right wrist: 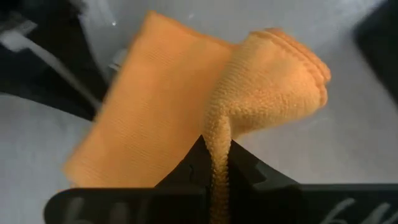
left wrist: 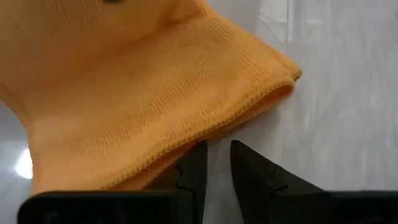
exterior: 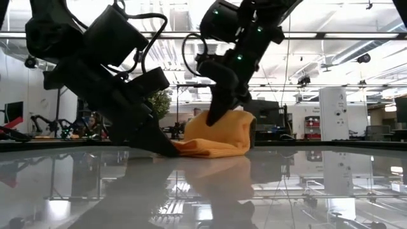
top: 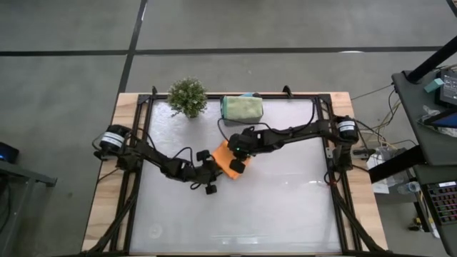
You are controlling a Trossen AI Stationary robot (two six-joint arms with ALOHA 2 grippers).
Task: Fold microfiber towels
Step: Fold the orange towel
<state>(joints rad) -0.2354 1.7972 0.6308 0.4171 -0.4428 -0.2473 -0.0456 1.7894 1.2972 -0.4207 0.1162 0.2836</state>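
Observation:
The orange microfiber towel (top: 227, 161) lies near the middle of the table, partly folded. One part of it is raised like a tent (exterior: 222, 135) and the rest lies flat on the table. My right gripper (top: 234, 155) is shut on the raised part. My left gripper (top: 216, 170) is low at the towel's left side. Its fingers (left wrist: 216, 163) stand a narrow gap apart with only bare table between them, right at the towel's doubled edge (left wrist: 205, 127). A folded light green towel (top: 241, 108) rests at the far edge. My left gripper has one fingertip (left wrist: 194, 158) right against the orange towel's doubled edge near its corner, low over the table; I cannot tell whether it touches the cloth. My right gripper pinches a bunched fold of the orange towel (right wrist: 217, 146) between its two fingers, slanting down from above. The held part is lifted and curls over beside the fingers (right wrist: 280, 81). The towel's lower part stays on the table (exterior: 203, 151).
A small potted plant (top: 188, 96) stands at the far edge, left of the folded green towel, with a bit of teal cloth (top: 249, 94) behind that towel. The black frame (top: 325, 121) borders the table. The near half of the table (top: 243, 214) is bare.

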